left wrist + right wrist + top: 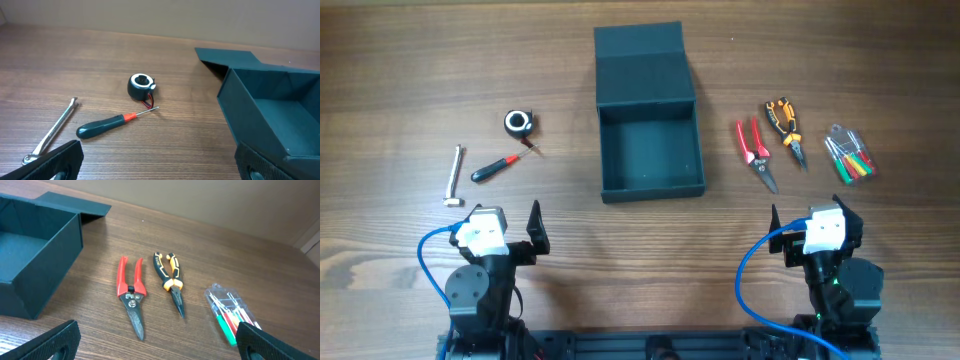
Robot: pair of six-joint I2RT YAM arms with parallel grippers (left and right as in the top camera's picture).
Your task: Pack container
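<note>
At the near edge, the left gripper (157,167) and the right gripper (160,345) are seen with their jaws spread fully wide, and nothing is held by either; both hang well above the table (400,60), clear of all items. The container (650,150) is placed at the middle of the table, between the two arms and further out, with its flap lid (642,62) folded back flat on the far side. Its interior is found bare. To its left, well apart from it, three items are laid out: a slim metal bar tool (454,175), a dark-handled screwdriver (498,167) and a small black round part with red wires (518,122). To its right, three more are noted: red-handled snips (756,152), orange-and-black pliers (786,128) and a clear packet of small drivers (848,155). All six rest on the table, none touching the container. It is judged that the packing has not begun: the lid is open, which is the only preparation evident, while every item is yet to be lifted in and the lid yet to be closed.
</note>
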